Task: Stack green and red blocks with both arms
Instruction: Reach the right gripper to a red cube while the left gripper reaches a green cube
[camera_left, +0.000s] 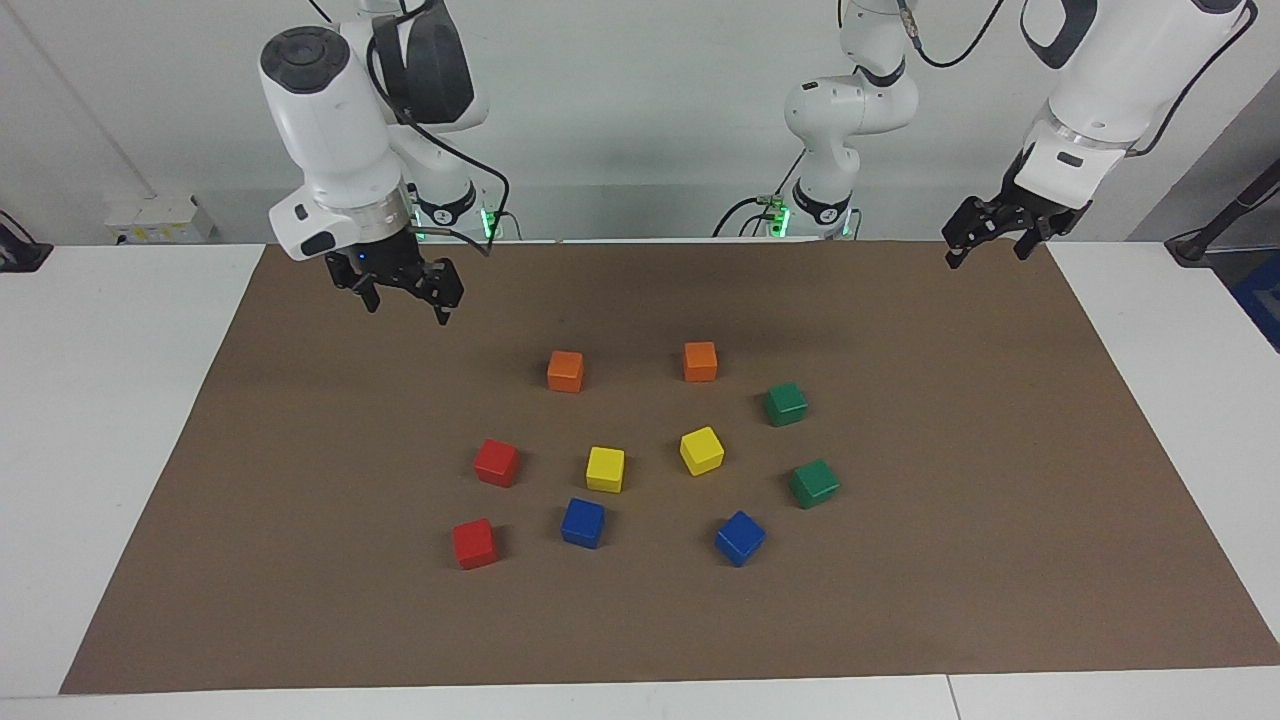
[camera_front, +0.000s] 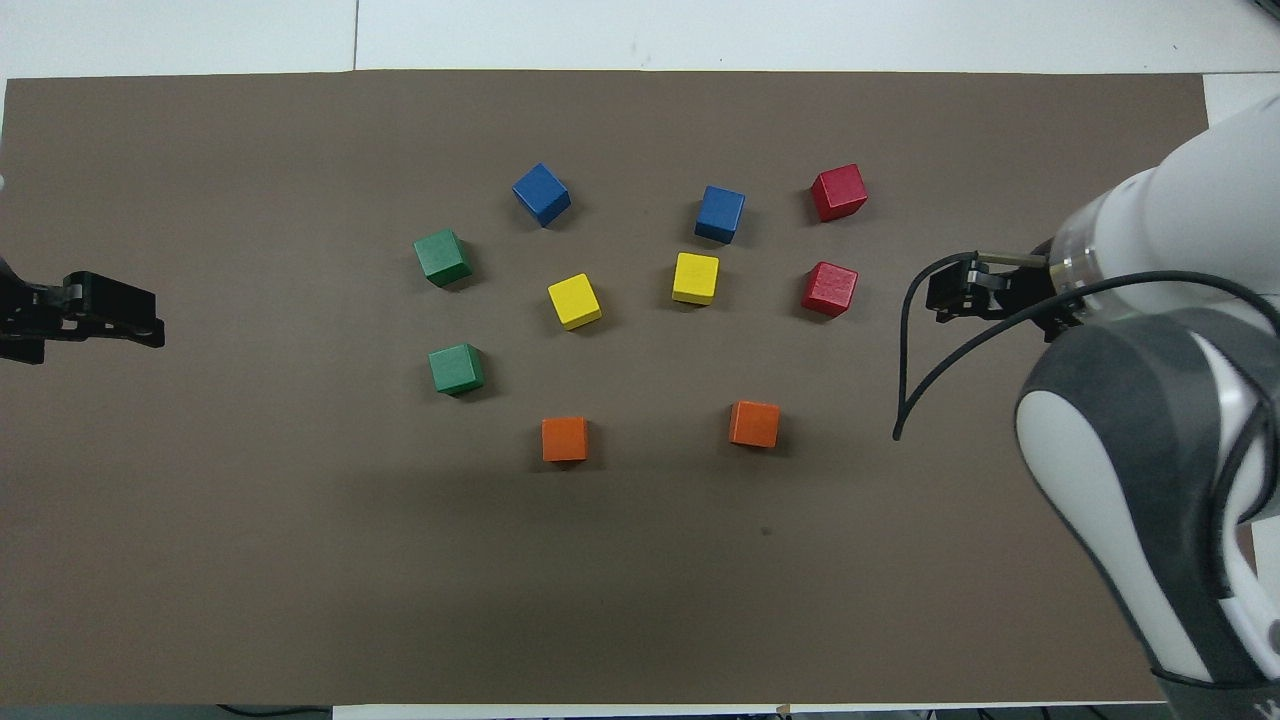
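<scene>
Nearest the robots, both hands up in the air: right hand over bare mat at the right arm's end, left hand over the mat's edge at the left arm's end, fingers spread, nothing held. Clock directions as in the overhead view. At 6 o'clock of the cluster on the counter, two orange cubes. At 9 o'clock, two green blocks, apart, flat on the mat. Middle, two yellow cubes. At 3 o'clock, two red blocks, unstacked. At 12 o'clock, two blue cubes.
</scene>
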